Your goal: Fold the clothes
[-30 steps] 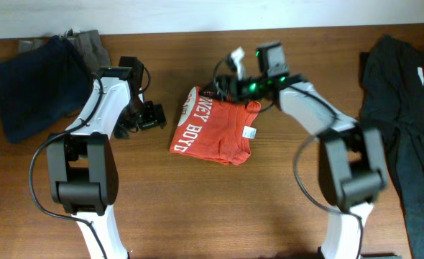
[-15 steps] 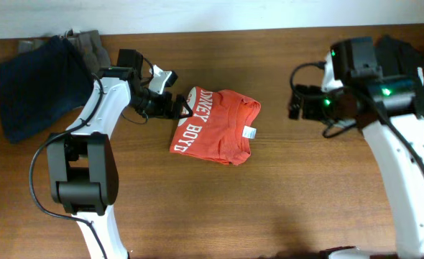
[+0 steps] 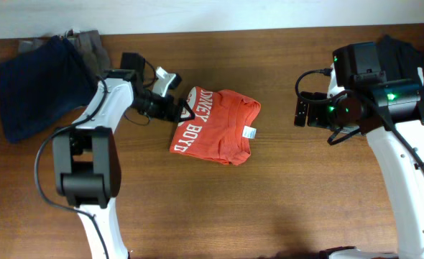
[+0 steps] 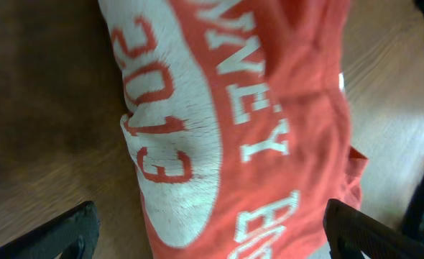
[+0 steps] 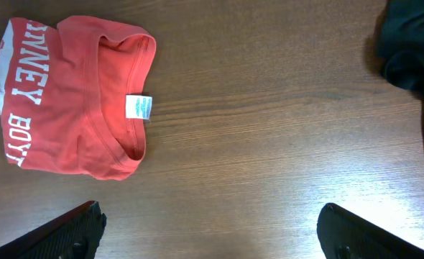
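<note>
Meanwhile the right arm, whose gripper sat at the far edge of the shirt a second ago, has swung well clear to the right, and since half a second ago it has only settled slightly lower. The right gripper (image 3: pixel 302 111) now hangs over bare wood between the shirt and the black garment (image 3: pixel 413 122); its wrist view shows the fingers spread wide with nothing between them. The left gripper (image 3: pixel 182 109), which was apart from the cloth on its left a second ago, has come in to the shirt's far left corner and has edged a little further right in the last half second. Its jaws stand wide open in the wrist view, the fabric and white lettering (image 4: pixel 262 144) filling the space beneath them; whether the tips touch the cloth cannot be told, and nothing is pinched. The orange-red T-shirt (image 3: pixel 215 126) has not moved: it lies folded in a compact block on the table (image 3: pixel 269 208), a little left of the middle, its collar and small white label (image 3: pixel 249 132) facing up on the right side. A navy garment (image 3: pixel 39 83) is heaped at the far left with a grey cloth (image 3: pixel 91 44) behind it, close to the left arm's elbow. The black garment drapes along the right edge, just beside the right arm.
</note>
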Controlling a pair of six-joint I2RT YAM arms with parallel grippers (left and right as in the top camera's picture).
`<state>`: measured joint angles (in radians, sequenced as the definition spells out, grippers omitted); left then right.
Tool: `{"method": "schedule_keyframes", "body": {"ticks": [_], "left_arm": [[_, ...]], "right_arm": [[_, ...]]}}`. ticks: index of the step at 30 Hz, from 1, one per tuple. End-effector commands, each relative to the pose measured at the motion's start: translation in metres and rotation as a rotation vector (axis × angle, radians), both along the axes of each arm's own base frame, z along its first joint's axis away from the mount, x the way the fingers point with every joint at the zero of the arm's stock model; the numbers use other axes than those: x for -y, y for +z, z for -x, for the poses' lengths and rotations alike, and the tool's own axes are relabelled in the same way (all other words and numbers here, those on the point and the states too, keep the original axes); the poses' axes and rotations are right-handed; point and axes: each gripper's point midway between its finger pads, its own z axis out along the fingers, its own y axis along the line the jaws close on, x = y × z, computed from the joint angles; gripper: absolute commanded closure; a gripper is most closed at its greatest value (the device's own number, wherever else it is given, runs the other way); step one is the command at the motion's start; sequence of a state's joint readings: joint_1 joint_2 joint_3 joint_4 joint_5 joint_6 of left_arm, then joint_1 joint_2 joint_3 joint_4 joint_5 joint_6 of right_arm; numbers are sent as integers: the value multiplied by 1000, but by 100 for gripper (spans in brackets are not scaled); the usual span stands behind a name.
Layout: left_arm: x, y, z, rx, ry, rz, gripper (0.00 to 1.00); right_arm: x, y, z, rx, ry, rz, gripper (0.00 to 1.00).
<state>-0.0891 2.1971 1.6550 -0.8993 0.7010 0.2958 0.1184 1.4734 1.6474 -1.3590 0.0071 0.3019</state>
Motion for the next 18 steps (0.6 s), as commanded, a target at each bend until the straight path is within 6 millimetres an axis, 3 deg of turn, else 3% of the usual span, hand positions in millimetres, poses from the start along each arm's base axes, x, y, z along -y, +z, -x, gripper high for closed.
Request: {"method": "schedule_keyframes", "body": {"ticks": [1,7,13,18], "left_arm": [[8,-14,5,-38,-28,96,1],[12,-22,7,-75,-26,145,1],[33,-35,19,-166,-42,272,1],[52,-53,34,-306,-5,259,1]], "right_arm": [[-1,1,3,-3,10,3,1],[-1,0,5,-13,10,4,1],[-4,0,5,-14,16,-11,1],[-4,0,5,-15,18,-13,1]]}}
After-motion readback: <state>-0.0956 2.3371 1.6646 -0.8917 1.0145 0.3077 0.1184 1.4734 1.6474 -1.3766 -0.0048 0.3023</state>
